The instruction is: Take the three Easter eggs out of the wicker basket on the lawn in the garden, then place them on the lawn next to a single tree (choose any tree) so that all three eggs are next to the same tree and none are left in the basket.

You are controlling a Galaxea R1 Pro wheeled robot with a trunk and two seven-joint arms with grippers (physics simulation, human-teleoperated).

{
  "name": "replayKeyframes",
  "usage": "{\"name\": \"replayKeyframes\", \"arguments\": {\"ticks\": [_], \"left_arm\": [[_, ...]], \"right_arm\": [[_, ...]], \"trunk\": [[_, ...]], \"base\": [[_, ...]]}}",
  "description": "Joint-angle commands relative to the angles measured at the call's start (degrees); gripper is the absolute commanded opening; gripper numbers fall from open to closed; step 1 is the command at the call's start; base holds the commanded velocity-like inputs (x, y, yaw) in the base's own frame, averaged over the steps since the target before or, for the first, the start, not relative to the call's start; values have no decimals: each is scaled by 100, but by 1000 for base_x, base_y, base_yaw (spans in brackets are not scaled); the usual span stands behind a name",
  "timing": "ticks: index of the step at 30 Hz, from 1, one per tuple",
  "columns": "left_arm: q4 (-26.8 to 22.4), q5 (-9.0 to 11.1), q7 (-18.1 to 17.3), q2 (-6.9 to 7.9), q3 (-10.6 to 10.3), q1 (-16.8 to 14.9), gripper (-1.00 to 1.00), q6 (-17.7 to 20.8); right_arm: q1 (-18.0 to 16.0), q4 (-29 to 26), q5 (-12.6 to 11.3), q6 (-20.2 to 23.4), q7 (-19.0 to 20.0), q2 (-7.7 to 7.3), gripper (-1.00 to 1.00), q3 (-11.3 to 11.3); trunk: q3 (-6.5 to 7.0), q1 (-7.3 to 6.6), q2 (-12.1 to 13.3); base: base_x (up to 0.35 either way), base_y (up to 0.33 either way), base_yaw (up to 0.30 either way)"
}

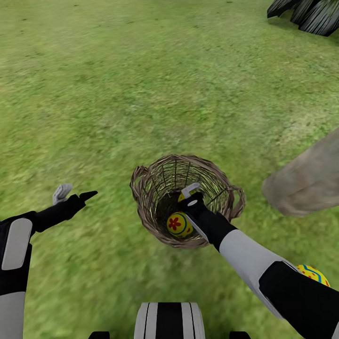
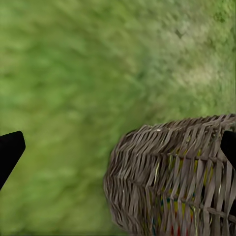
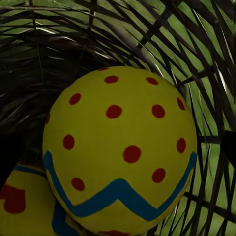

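Your left wrist camera looks down on the lawn (image 2: pixel 83 83), a blurred, mottled green with a paler, yellowish patch toward one corner. The basket (image 2: pixel 167 177) stands on the grass, seen from outside: its woven brown-grey wall curves round. Through gaps in the weave you can make out flecks of yellow, blue and red low in the basket; their shapes cannot be resolved. Two dark fingertips (image 2: pixel 10 150) of your left gripper (image 2: pixel 120 147) sit at opposite edges of the frame, well apart, nothing between them but grass and basket wall. One tip overlaps the basket's side; contact cannot be confirmed.
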Motion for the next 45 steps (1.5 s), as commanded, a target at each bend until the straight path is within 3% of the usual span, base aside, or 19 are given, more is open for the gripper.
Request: {"name": "replayKeyframes", "arguments": {"ticks": [1,8,21,22,27,37,45], "left_arm": [[-4,-53,-57,-2,3,-2,100,27],[-7,-54,-54,-2,-1,-1,100,27],[-7,-54,-53,-11,-7,-1,100,27],[-7,-56,-53,-11,-7,-1,100,27],[-7,-59,-52,-13,-10,-1,100,27],[-7,-63,-45,-28,-37,-1,100,27],[-7,-70,-45,-28,-85,-1,100,27]], "right_arm": [[-6,-21,-62,26,-61,-4,100,31],[-5,-30,-102,34,-86,-15,100,-40],[-5,34,-203,42,-124,2,100,-459],[-5,34,-240,41,-122,3,100,-997],[-5,34,-427,40,-125,9,100,-995],[-5,30,-459,32,-111,26,100,-994],[-5,51,-461,31,-107,133,100,-994]], "trunk": [[-3,-1,-1],[-3,-1,-1],[-3,-1,-1],[-3,-1,-1],[-3,-1,-1],[-3,-1,-1],[-3,-1,-1]], "base": [[0,0,0],[0,0,0],[0,0,0],[0,0,0],[0,0,0],[0,0,0],[0,0,0]]}}
